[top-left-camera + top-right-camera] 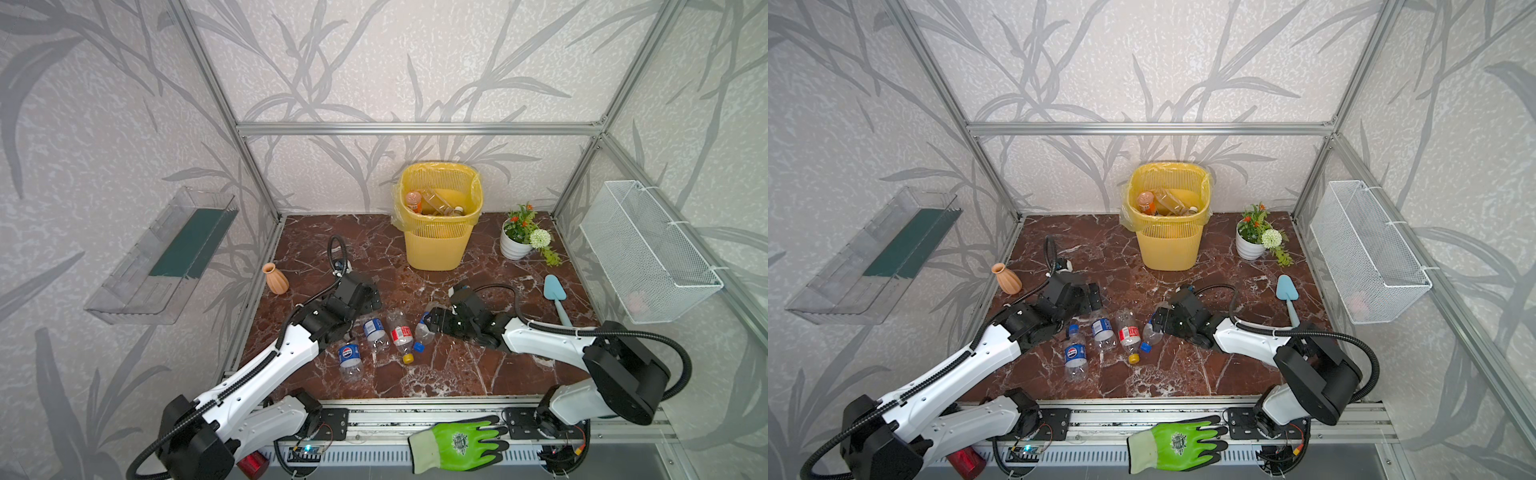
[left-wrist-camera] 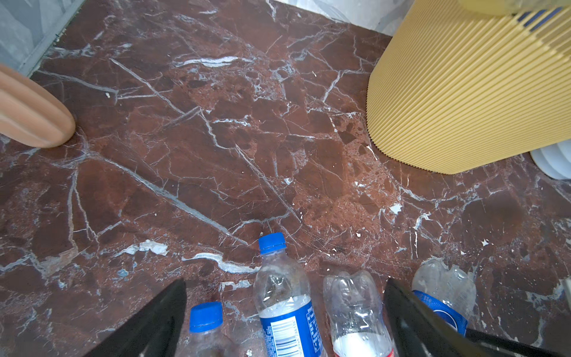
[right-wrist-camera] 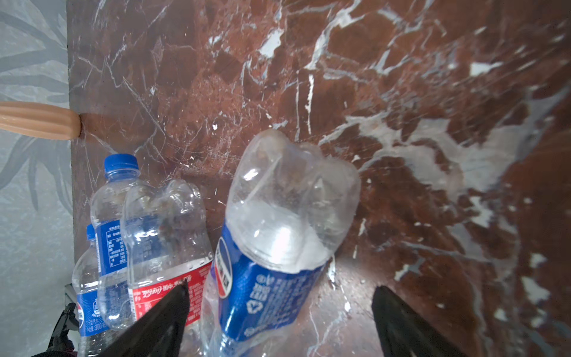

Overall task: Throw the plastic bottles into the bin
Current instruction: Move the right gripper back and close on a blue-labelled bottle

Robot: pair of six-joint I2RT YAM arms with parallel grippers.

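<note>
Tabletop (image 1: 457, 374) of red-brown veined marble carries everything. At its back edge, against the wall, stands the bin (image 1: 436, 245), yellow and slatted, with its bag liner folded over the rim. Several bottles already lie inside it, among them an orange-labelled bottle (image 1: 413, 201).

A white wire basket (image 1: 648, 253) hangs on the right wall, well apart from the work.

Both arms reach in over a cluster of four bottles lying on their sides near the middle front of the tabletop. The left fingers (image 2: 154, 324) are spread wide and hold nothing. In the left wrist view they sit above the cluster's left part. The right fingers (image 3: 408, 324) are also parted. They stand either side of the rightmost bottle (image 3: 272, 247) without clamping it, and a gap shows beside one finger.

From left to right the cluster runs:
- the front bottle (image 1: 349, 361), with a blue label, nearest the front edge;
- the blue-labelled bottle (image 1: 374, 330);
- the red-labelled bottle (image 1: 401, 334), its yellow cap (image 1: 408, 358) pointing forward;
- the rightmost bottle, clear with a blue cap, just beside the red-labelled one.

A small orange ribbed vase (image 1: 275, 279) stands upright near the left edge.
</note>
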